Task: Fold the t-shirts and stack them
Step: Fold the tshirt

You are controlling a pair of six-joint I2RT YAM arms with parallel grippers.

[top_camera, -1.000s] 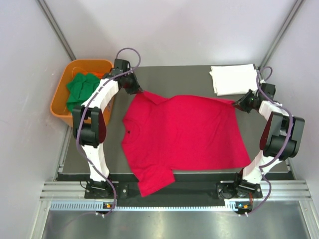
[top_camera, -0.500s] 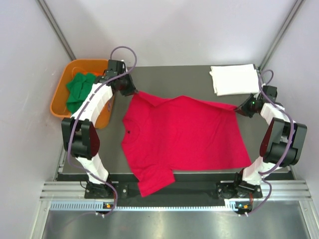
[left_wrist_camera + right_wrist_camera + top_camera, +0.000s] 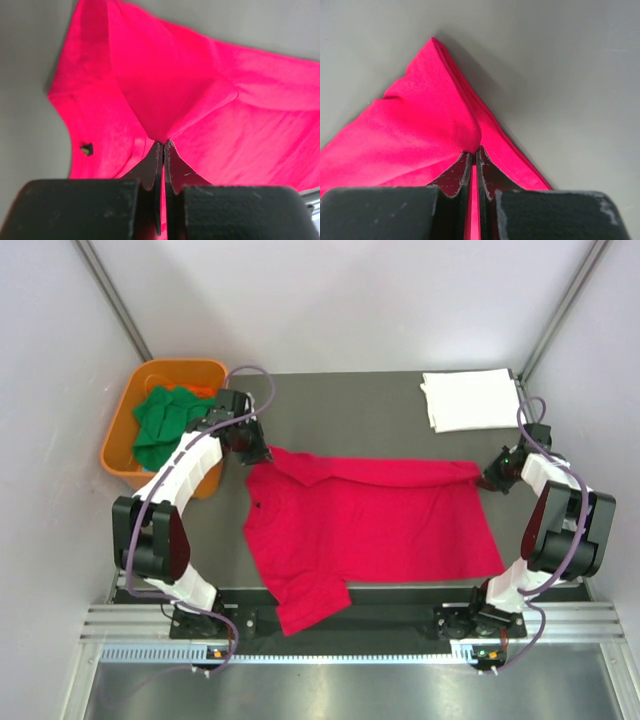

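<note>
Left wrist view: the left tool [image 3: 163, 145] has its two black fingers pressed together on a pinch of the bright red cloth t-shirt [image 3: 165, 85], and the cloth rises from the tips in a creased flap. Below and to the left of that flap lies the curved neckline with a small dark tag [image 3: 86, 148] on it.

In the right wrist view, the right tool [image 3: 473, 152] is likewise clamped tight on a pointed corner of the same red shirt. The corner is doubled over and lies on the dark grey tabletop [image 3: 560, 75].

From the top external view, the left tool holds the shirt's far-left part, close to the neckline. The right tool holds its far-right corner, and a folded band of red runs between them along the far edge. The rest of the shirt is spread flat across the middle of the tabletop, neck to the left and hem to the right. One sleeve hangs over the near edge between the two arm bases.

A folded white t-shirt [image 3: 470, 400] lies at the far-right corner of the tabletop, just beyond the right tool and apart from the red shirt. Crumpled green t-shirts [image 3: 160, 420] sit in an orange plastic tub [image 3: 115, 440] beside the tabletop's far-left corner.
</note>
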